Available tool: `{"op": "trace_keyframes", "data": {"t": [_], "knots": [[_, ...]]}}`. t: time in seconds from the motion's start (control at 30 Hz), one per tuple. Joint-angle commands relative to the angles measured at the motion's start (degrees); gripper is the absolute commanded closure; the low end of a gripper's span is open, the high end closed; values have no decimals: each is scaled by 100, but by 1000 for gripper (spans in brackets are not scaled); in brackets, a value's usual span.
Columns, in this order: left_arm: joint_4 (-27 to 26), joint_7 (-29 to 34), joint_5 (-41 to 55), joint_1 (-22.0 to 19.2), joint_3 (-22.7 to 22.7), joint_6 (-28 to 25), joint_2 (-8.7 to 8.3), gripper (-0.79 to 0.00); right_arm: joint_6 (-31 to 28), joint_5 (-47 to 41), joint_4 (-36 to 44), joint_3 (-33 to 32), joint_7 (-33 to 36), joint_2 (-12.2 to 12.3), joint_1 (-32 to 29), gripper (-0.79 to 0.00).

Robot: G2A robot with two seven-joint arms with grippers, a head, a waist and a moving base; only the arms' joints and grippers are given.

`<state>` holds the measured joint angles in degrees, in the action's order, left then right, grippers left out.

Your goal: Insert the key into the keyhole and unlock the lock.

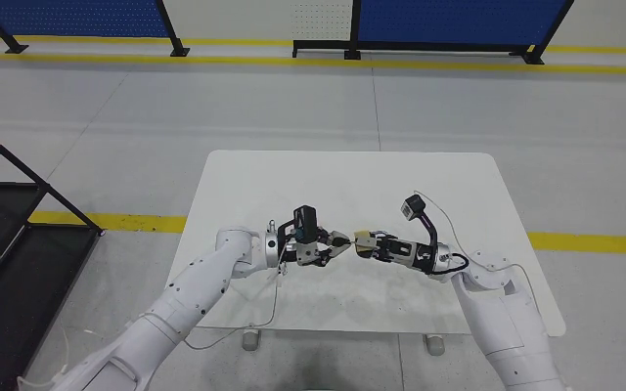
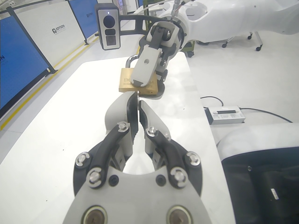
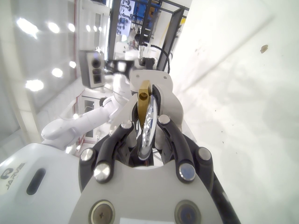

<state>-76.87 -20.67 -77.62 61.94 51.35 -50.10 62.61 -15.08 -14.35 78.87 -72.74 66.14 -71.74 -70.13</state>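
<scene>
Both arms meet nose to nose over the near middle of the white table (image 1: 440, 186), and both grippers are held up off the surface. The right gripper (image 2: 149, 83) has the brass padlock (image 2: 127, 82) clamped flat between its two fingers. One pale finger (image 2: 144, 68) presses across the broad face, the other sits underneath, and the chrome shackle (image 2: 130, 61) pokes out on the wrist side. From the right wrist, that padlock shows edge-on as a thin gold strip squeezed between the pads, with the shackle lying back toward the palm. Facing it, the left gripper (image 2: 138, 102) is pinched tight on the key (image 2: 138, 95), and only a thin silver sliver of blade peeks past the fingertips. That sliver points straight at the padlock's bottom edge, its tip right up against the brass. Whether it is touching or just short, and whether it is inside the keyhole, I can't tell. From above, the two grippers sit almost tip to tip with the padlock between them. Off the table's side a grey box (image 2: 225, 115) with cables sits on the floor, and blue panels (image 1: 450, 20) stand along the far side of the room.
</scene>
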Motion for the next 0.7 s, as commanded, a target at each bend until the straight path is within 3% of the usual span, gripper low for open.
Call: {"op": "trace_keyframes", "data": {"t": [0.0,0.2,0.5,0.67], "knots": [[-27,0,11,18,35,1,-7,-785,0,0,0,0,0,0,0,0],[-197,-121,-43,312,445,10,-135,-785,0,0,0,0,0,0,0,0],[-803,-137,-44,1206,1541,-183,-464,-785,0,0,0,0,0,0,0,0],[-1003,-41,311,1570,1924,-138,-540,-785,0,0,0,0,0,0,0,0]]}}
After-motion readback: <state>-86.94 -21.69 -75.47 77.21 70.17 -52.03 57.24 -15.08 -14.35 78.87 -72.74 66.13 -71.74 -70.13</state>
